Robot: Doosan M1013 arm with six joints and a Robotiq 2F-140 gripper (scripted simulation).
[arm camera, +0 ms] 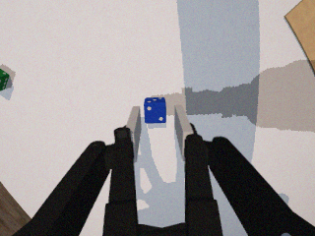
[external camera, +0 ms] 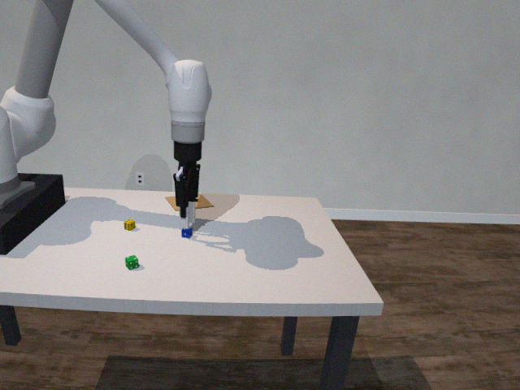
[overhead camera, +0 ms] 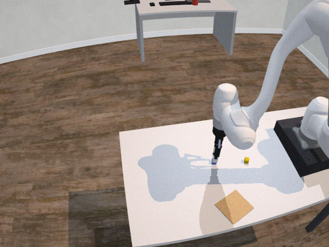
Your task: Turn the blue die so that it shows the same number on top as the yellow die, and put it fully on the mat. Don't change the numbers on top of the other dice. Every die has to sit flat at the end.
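Bare table (external camera: 260,289) surrounds the blue die (external camera: 187,232). The yellow die (external camera: 129,224) and green die (external camera: 132,262) stand well left; the mat (external camera: 205,202) lies behind, upper centre.
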